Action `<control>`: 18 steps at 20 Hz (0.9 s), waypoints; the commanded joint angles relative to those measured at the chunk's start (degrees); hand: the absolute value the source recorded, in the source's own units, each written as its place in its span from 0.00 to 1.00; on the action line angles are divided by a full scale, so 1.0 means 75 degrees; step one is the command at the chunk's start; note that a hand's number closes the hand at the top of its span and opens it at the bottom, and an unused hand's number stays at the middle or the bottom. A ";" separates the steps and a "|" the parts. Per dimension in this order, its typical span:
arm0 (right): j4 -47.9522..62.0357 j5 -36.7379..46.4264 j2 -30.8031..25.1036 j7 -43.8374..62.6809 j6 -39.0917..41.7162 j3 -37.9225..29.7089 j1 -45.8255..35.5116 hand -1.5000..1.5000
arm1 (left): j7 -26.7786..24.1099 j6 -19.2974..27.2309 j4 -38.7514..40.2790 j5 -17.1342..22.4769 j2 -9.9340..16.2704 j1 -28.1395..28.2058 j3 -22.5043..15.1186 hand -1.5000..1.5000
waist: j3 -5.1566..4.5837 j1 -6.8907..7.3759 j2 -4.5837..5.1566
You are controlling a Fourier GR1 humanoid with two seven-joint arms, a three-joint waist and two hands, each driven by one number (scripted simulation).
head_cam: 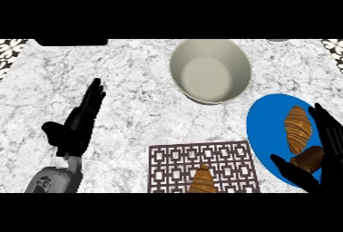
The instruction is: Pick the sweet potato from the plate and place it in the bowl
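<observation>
A: Black fingers of the right hand [320, 152] are seen at the lower right of the frame, thumb and fingers open on either side of the sweet potato [308, 158], which lies at the lower edge of the blue plate [262, 118].

B: And beside it?

A: A croissant [297, 128] is laid on the same plate, just above the sweet potato. The bowl [210, 70] is set at the upper centre, apart from the plate's rim.

B: The left hand?

A: The left hand [79, 121] is held open at the left, fingers straight, over bare marble counter [127, 68].

B: Anything else?

A: A patterned mat [167, 158] is placed at the bottom centre, a second croissant [202, 180] on it.
</observation>
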 commanded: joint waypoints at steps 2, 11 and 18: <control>-0.1157 0.1679 0.0340 0.2613 0.1800 0.0056 -0.0558 0.00 | -0.0133 0.0054 0.0105 -0.0180 -0.0255 0.0034 -0.0190 0.50 | -0.0005 0.0113 0.0025; -0.0800 0.0978 0.0757 0.4449 0.4256 -0.0239 -0.1292 0.00 | -0.0271 0.0080 0.0272 -0.0329 -0.0520 -0.0030 -0.0184 0.50 | 0.0017 0.0141 0.0038; -0.0678 0.0986 0.1089 0.4957 0.5209 -0.0270 -0.1177 0.00 | -0.0137 -0.0022 0.0394 -0.0400 -0.0612 -0.0184 0.0025 0.50 | 0.0021 0.0105 0.0032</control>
